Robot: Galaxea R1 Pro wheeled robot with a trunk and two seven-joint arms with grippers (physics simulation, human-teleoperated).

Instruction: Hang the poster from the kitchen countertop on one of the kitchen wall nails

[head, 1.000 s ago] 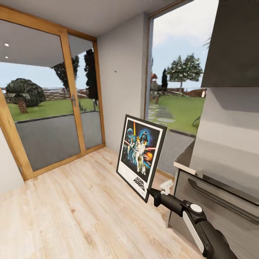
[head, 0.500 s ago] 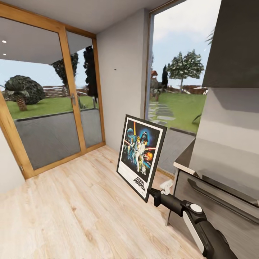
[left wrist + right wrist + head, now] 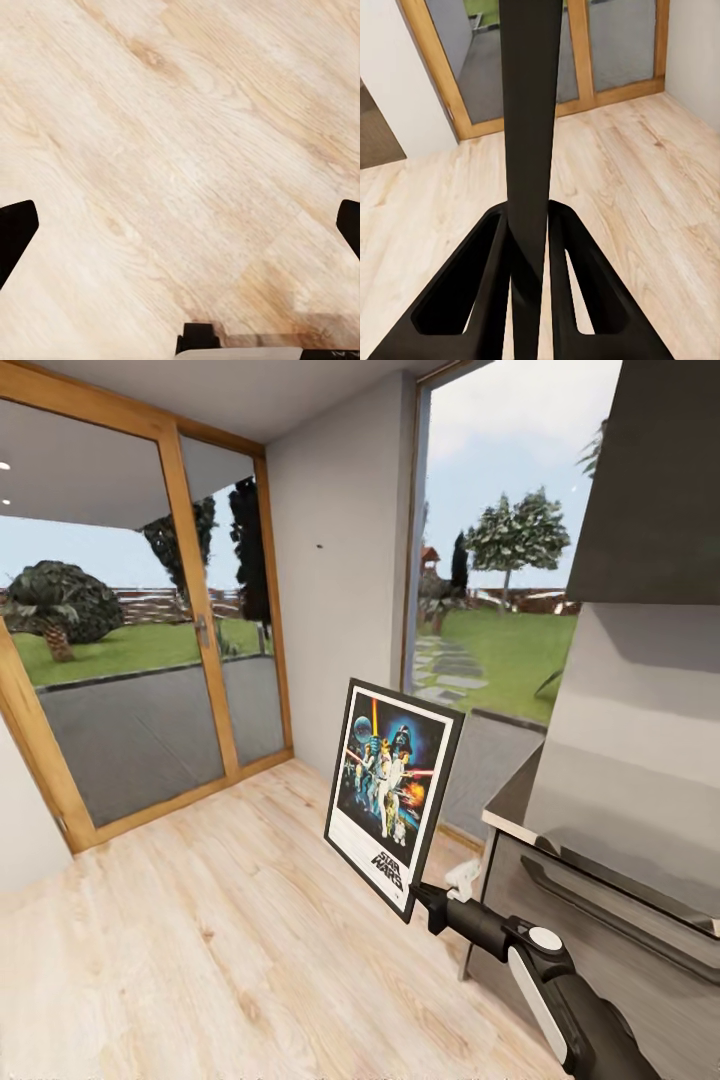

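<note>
One poster (image 3: 392, 792) stood upright in the air over the wood floor (image 3: 200, 950), tilted a little, its printed face toward the head camera — colourful figures on dark blue, white border, black "STAR WARS" title low on the sheet, thin black frame all round. The right gripper (image 3: 420, 897) pinched it at the lower right corner of the frame, the dark arm reaching up from the bottom right of the head view. In the right wrist view the frame's edge (image 3: 531, 127) ran as a dark bar straight up between the two black fingers (image 3: 487, 285), which pressed against it on both sides.

Just right of the poster was the end of the kitchen countertop (image 3: 515, 800), a glossy grey slab over dark grey cabinets with a long handle (image 3: 610, 915); the poster was off it and held clear of it. Beyond the poster rose a plain light grey wall (image 3: 340, 590), and on it, well above the poster's top edge, a wall nail (image 3: 319, 545) showed as a tiny dark dot. Wood-framed glass doors (image 3: 130, 640) stood to the left of that wall, a tall window (image 3: 490, 560) to its right.

The left gripper (image 3: 180, 240) faced the floor planks (image 3: 172, 150); only the dark tips of its fingers (image 3: 15, 229) showed at opposite edges of the left wrist view — spread wide apart, with nothing between them.
</note>
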